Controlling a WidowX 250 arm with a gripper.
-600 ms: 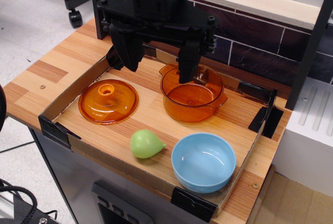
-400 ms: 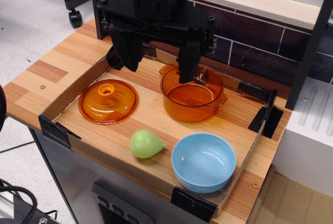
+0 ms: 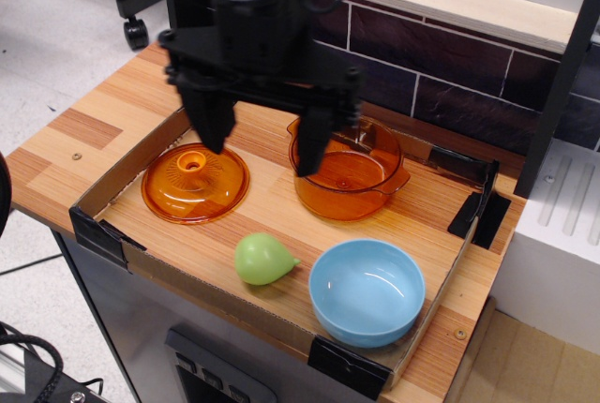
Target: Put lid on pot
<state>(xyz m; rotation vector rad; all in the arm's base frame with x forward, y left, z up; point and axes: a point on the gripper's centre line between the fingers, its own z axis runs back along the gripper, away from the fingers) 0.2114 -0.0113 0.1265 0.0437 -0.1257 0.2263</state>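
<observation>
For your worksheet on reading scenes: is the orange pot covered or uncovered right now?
Uncovered. The pot stands open-topped, its inside visible, while the lid lies apart on the tray floor to its left.

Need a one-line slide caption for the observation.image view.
Open claw hovers between orange lid and pot, both resting apart on the tray.

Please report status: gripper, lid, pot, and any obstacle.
Gripper open, empty, above tray. Lid flat on tray, left of pot, not touching. Nothing between them.

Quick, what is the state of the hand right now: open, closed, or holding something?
Hand: open, fingers wide apart, holding nothing; it hangs above the tray between the lid and the pot.
</observation>
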